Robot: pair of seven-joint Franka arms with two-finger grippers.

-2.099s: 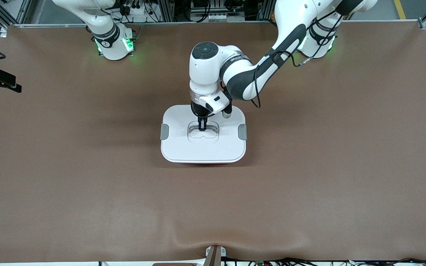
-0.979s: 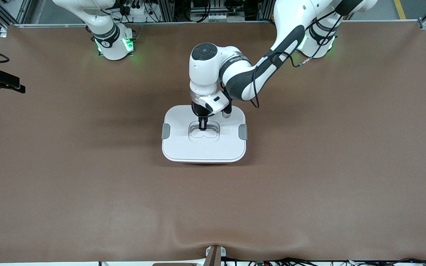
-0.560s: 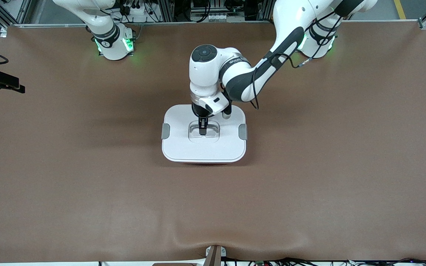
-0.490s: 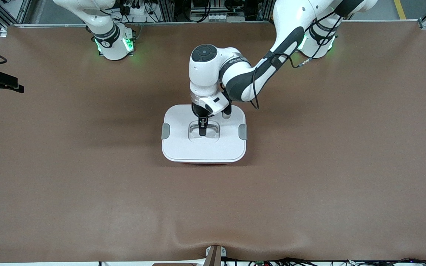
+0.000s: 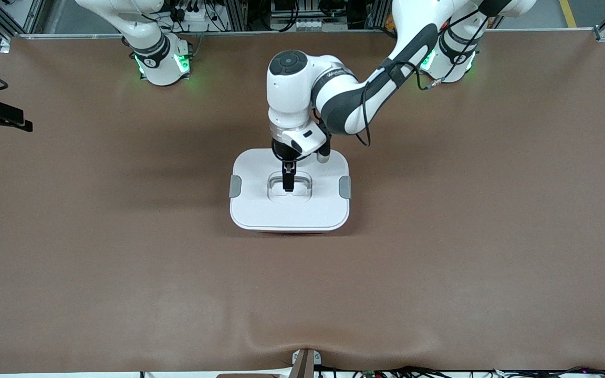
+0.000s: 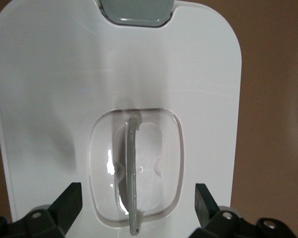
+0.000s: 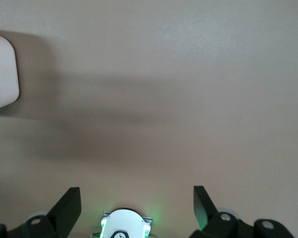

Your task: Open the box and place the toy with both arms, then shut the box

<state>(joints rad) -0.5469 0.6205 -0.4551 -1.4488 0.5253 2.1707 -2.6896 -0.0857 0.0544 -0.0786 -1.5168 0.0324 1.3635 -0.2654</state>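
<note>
Box (image 5: 289,207) sits mid-table, lid seated, toy unseen. Our left gripper (image 6: 134,210) hovers over the lid handle (image 6: 132,168), jaws spread; our right gripper (image 7: 134,210) waits spread above bare table. Closing looks done, so we judge the next move is lifting clear.

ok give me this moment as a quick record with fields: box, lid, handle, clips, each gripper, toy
box: box near the table's middle
lid: lid on, lying flat
handle: handle in the lid's central recess, standing on edge
clips: two grey clips at the lid's ends
left gripper: left gripper open, over the handle recess, fingers wide on either side of the handle, not gripping it
right gripper: right gripper open, over bare table, waiting
toy: not in view
</note>
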